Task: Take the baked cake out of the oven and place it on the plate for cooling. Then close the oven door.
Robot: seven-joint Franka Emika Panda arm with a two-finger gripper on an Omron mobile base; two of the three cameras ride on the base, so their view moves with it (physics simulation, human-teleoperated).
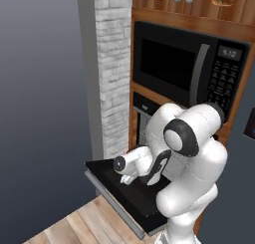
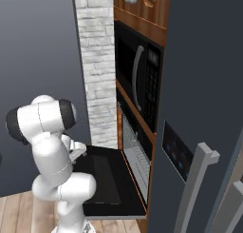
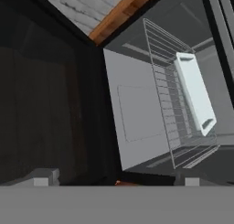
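The oven stands with its door dropped flat, black inner face up. My gripper hovers low over the door, outside the cavity, and points into it. In the hand view, rolled sideways, the fingertips stand far apart at the bottom, so the gripper is open and empty. Inside the grey cavity a white tray with handle slots rests on a wire rack. I cannot make out the cake itself. The plate is out of view.
A large black microwave with a keypad sits above the oven in brown cabinetry. A white brick column stands to the left. A dark fridge with grey handles crowds the right. Wood flooring lies below the door.
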